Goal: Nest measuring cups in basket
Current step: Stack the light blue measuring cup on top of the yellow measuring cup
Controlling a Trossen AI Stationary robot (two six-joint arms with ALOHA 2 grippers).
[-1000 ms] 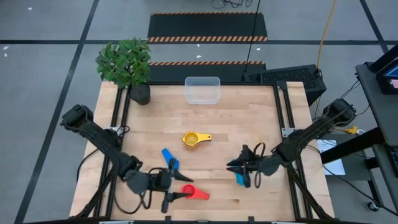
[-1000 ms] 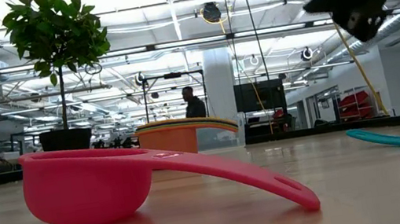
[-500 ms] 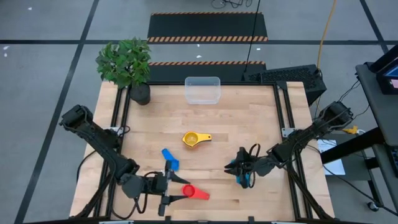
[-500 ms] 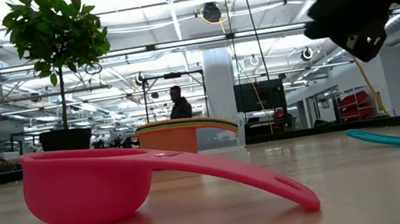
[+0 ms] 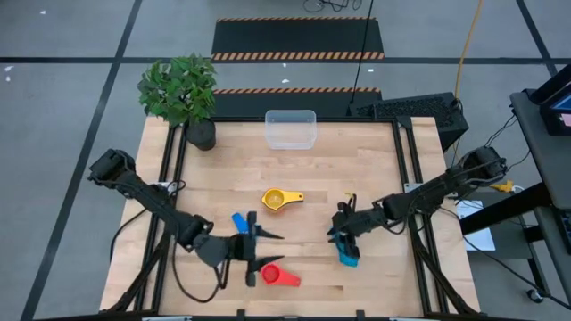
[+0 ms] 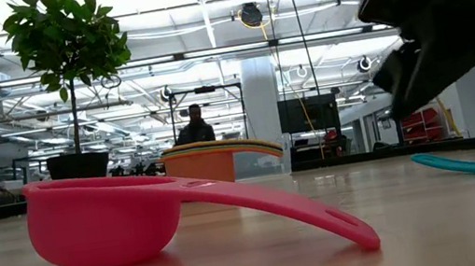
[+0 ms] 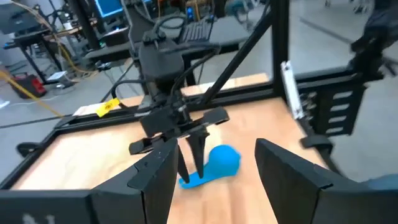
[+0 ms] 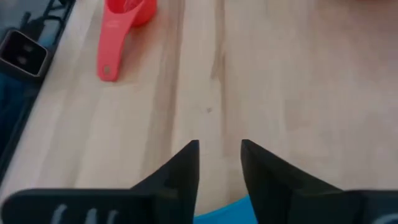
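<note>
The light blue cup (image 5: 346, 254) lies on the table at the near right. My right gripper (image 5: 339, 230) hangs just above it, pointing down, its fingers (image 8: 189, 163) a narrow gap apart. My left gripper (image 5: 259, 251) is open and empty, level above the table between the dark blue cup (image 5: 241, 223) and the red cup (image 5: 272, 275). A yellow-orange cup (image 5: 278, 198) sits mid-table. The clear basket (image 5: 291, 129) stands at the far edge.
A potted plant (image 5: 186, 94) stands at the far left corner. Black frame rails (image 5: 409, 169) run along both table sides. In the low view the red cup (image 6: 106, 228) rests on its bowl and handle tip. A person (image 6: 194, 125) stands in the room beyond.
My left gripper has swung toward the table's far and right sides, from beside the red cup to between it and the dark blue cup, rolling as it went. My right gripper has turned, sunk and shifted a little toward the far edge. No cup has moved.
</note>
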